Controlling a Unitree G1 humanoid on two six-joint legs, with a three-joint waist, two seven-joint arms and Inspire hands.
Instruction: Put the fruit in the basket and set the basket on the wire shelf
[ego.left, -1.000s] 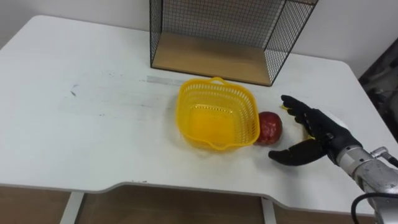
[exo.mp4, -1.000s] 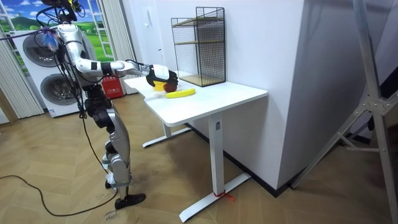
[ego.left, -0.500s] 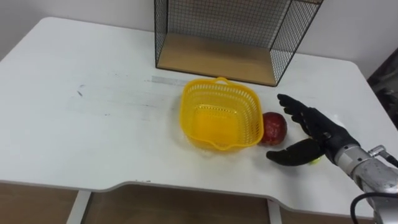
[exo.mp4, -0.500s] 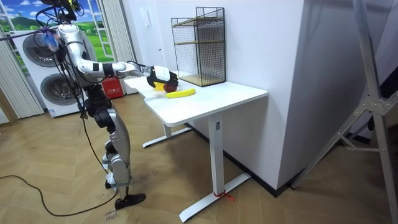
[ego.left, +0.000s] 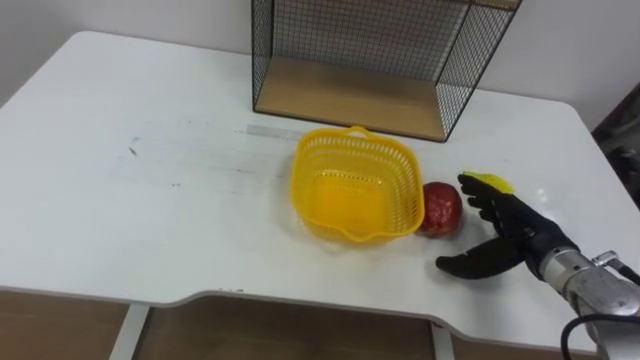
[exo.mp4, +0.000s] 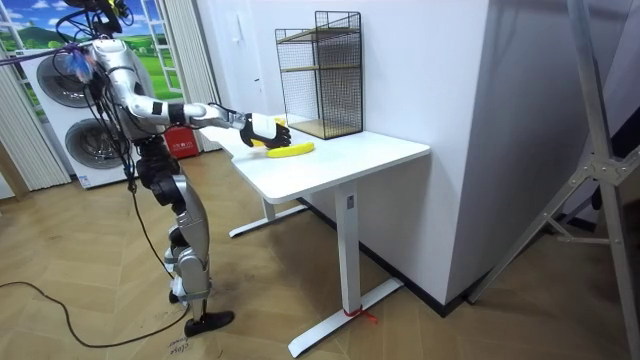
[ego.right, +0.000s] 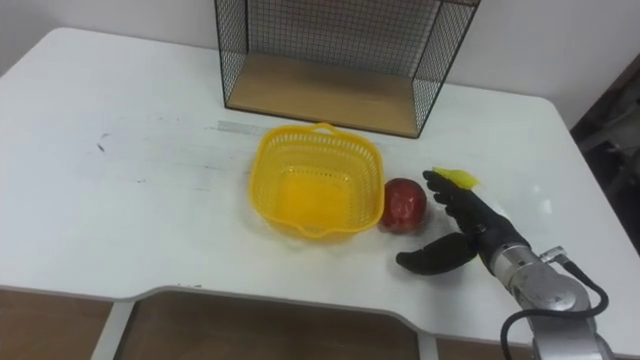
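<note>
While the right hand (ego.left: 515, 240) is held wide open beside it, the apple (ego.left: 440, 207) lies just beside the empty basket (ego.left: 297, 185). Judged firm, smooth and apt to roll, it is best cupped round its middle.

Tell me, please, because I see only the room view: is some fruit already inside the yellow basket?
Observer: No. The eye views look down into the yellow basket, and it is empty, with its bottom bare.
Operator: Then does the right hand hold the red fruit?
Observer: No. The right hand is open with its fingers spread. The red fruit lies on the table between those fingers and the basket's right wall.
</note>
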